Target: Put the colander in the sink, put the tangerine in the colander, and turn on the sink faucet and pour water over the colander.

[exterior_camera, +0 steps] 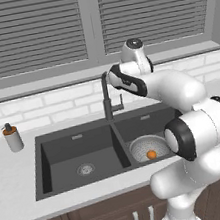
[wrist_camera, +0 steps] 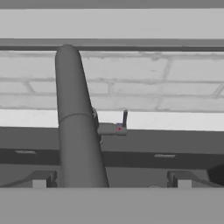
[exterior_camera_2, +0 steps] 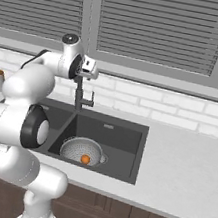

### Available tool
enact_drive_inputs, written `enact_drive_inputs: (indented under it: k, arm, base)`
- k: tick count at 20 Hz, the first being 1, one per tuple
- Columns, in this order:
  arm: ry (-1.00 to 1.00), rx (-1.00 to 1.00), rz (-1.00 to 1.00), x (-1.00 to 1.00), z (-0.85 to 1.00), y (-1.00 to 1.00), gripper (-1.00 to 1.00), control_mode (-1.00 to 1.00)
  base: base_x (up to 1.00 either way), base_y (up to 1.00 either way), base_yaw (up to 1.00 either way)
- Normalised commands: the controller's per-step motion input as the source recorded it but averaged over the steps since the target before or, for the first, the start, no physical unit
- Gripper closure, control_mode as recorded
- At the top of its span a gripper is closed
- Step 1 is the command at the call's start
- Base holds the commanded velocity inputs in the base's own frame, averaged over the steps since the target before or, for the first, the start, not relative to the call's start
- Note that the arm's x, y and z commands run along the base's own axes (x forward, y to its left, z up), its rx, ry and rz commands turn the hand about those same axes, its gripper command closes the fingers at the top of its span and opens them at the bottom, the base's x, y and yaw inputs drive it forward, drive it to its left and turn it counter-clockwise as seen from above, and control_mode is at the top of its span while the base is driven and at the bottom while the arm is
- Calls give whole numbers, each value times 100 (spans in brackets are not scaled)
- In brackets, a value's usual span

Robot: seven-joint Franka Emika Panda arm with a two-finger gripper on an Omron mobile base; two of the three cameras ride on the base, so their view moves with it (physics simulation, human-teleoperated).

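Hand view: the claw [wrist_camera: 111,181] stands wide open with nothing in it, its two dark tips on either side of the tall dark grey sink faucet [wrist_camera: 76,127], close to the small side lever [wrist_camera: 124,119]. Beyond, the silver-white colander [exterior_camera: 148,147] sits in the right basin of the dark grey sink [exterior_camera: 51,142] set in the pale worktop [exterior_camera: 11,174]. The tangerine [exterior_camera: 151,154] rests inside the colander.

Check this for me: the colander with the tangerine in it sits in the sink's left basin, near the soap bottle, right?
Not quite. The colander with the tangerine in it sits in the right basin of the sink, the one farther from the soap bottle. The left base view shows it; the left basin holds just its drain.
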Motion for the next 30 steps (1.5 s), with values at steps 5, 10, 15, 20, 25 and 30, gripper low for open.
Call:
enact_drive_inputs:
  k: [5,10,15,20,25,30]
  arm:
    - [0,0,0,0,-34,-23,-100,-100]
    - [0,0,0,0,-36,-23,-100,-100]
    - [0,0,0,0,-38,-24,-100,-100]
    - [0,0,0,0,-35,-23,-100,-100]
    - [-1,-1,0,0,-36,-26,-100,-100]
    - [-2,-3,0,0,-41,-29,-100,-100]
  base:
    - [0,0,0]
    - [0,0,0]
    - [0,0,0]
    - [0,0,0]
    - [0,0,0]
    - [0,0,0]
